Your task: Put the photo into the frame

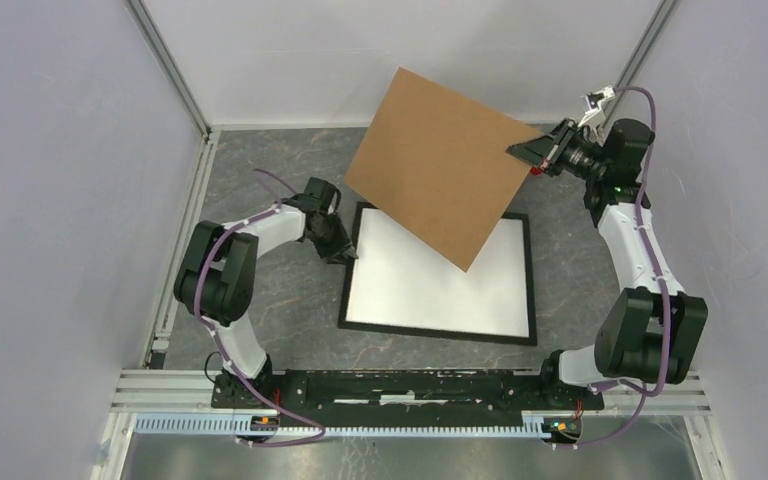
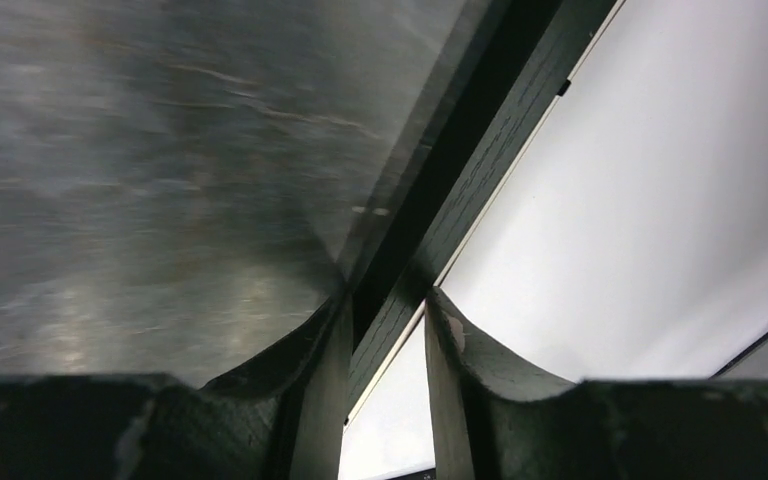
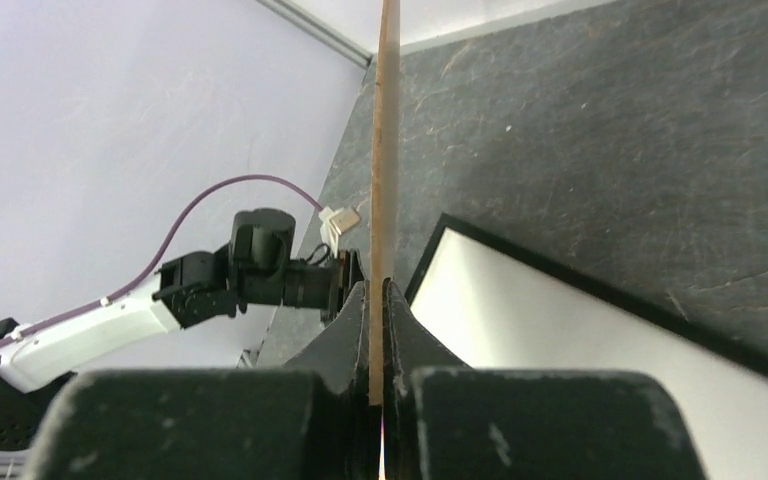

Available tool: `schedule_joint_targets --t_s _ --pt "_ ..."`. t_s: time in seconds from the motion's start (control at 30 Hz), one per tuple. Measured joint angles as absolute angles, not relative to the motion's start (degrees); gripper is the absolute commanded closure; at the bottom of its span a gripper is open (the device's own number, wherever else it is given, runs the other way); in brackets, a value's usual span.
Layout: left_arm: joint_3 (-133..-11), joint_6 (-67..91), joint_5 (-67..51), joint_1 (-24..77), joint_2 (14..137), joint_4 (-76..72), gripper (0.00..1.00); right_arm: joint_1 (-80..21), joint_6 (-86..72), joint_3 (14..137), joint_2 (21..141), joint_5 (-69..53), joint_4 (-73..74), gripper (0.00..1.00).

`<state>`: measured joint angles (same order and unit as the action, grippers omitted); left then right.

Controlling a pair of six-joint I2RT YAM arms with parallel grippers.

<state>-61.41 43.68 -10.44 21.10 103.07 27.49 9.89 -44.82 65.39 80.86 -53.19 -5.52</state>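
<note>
The black frame [image 1: 435, 334] lies flat on the table with a white sheet [image 1: 430, 285] filling its opening. No photo shows in any view. My left gripper [image 1: 345, 255] sits at the middle of the frame's left side. In the left wrist view its jaws [image 2: 388, 300] straddle the frame's black rail [image 2: 480, 170], which fills the gap at the fingertips. My right gripper [image 1: 520, 152] is shut on the edge of a brown backing board [image 1: 440, 160], held tilted in the air over the frame's far side. In the right wrist view the board [image 3: 385, 150] stands edge-on between the shut jaws [image 3: 377, 290].
Grey walls close in the table on the left, right and back. The raised board overhangs the frame's upper part [image 3: 600, 290]. The left arm [image 3: 260, 260] shows beyond the board in the right wrist view. Dark table surface [image 1: 280, 310] surrounds the frame.
</note>
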Motion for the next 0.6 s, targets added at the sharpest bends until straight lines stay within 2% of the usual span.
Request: schedule_joint_targets --t_s 0.1,0.17,0.27,0.33,0.5,0.6 --pt "-59.7 43.6 -10.6 17.4 100.9 28.2 0.39 8.7 -44.7 64.9 81.4 -54.1 -5.6 1.00" --pt "-58.6 42.4 -10.3 15.7 98.1 30.8 0.21 8.2 -44.7 64.5 81.7 -54.9 -5.6 1.00" --pt "-58.2 39.6 -11.1 14.9 90.5 36.0 0.05 7.9 -44.5 64.1 82.1 -57.1 -5.6 1.00" --pt "-58.5 36.8 -11.9 14.7 83.0 38.7 0.00 7.9 -44.1 64.1 82.7 -58.2 -5.6 1.00" --pt "-62.1 29.2 -12.1 12.3 67.6 40.6 0.00 6.3 -42.8 64.1 85.9 -61.7 -5.6 1.00" --pt "-63.8 27.2 -12.1 9.5 62.8 38.4 0.00 4.1 -42.5 64.1 87.4 -63.8 -6.3 1.00"
